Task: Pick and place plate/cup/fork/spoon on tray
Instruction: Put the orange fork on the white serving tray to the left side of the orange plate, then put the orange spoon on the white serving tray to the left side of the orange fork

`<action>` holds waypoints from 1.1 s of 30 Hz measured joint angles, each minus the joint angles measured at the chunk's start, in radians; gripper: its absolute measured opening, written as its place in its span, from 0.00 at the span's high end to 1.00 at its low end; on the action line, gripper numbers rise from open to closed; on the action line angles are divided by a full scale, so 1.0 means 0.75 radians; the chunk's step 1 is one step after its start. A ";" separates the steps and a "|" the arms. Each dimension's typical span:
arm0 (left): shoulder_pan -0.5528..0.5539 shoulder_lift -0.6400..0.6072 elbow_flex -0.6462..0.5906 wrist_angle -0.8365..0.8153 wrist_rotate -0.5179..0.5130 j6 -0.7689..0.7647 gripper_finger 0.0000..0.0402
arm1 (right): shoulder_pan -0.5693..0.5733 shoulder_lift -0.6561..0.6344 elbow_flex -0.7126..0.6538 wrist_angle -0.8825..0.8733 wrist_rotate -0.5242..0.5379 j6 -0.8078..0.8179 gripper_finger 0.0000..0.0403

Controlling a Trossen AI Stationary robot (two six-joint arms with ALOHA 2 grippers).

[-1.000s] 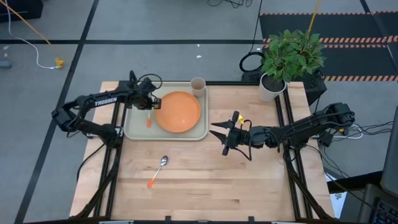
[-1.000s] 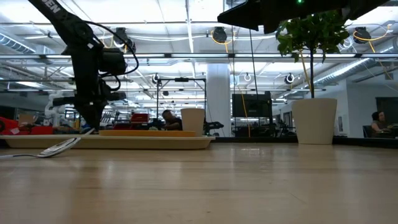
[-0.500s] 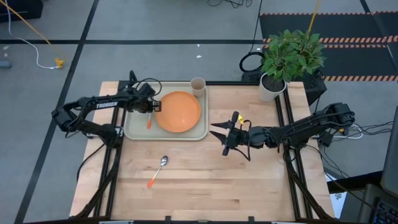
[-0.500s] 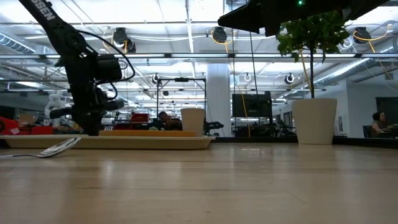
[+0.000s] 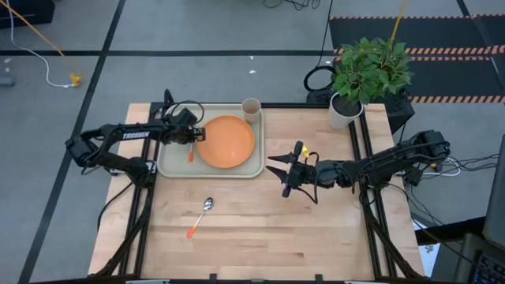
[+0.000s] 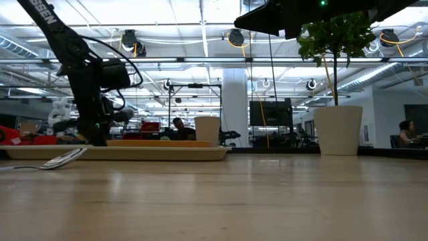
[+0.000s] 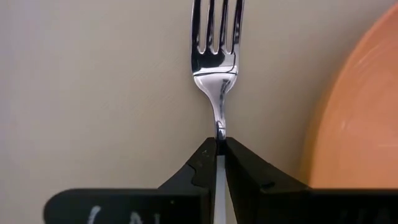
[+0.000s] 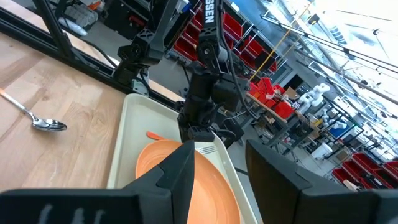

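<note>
The fork, silver tines and thin orange handle, is over the left part of the cream-green tray, beside the orange plate. My left gripper is low over the tray and shut on the fork. The tan cup stands in the tray's far right corner. The spoon lies flat on the wooden table, nearer than the tray. My right gripper is open and empty, right of the tray. My left gripper pinches the fork's thin metal neck, just behind the tines, between its two fingertips. The fingers come from above, slanting down. The tines stick out past the fingertips over the tray floor. Whether the fork rests on the tray cannot be told.
A white pot with a green plant stands at the table's far right. Bare wooden table lies near and right of the tray. The low view shows the room and a person far behind the table.
My left gripper has sunk a little toward the tray floor, still shut on the fork. The fork's orange handle stays at the same spot beside the plate.
</note>
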 joint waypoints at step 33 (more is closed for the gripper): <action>-0.029 0.000 -0.034 0.103 -0.072 -0.087 0.78 | 0.001 0.000 0.000 -0.009 0.001 0.005 0.67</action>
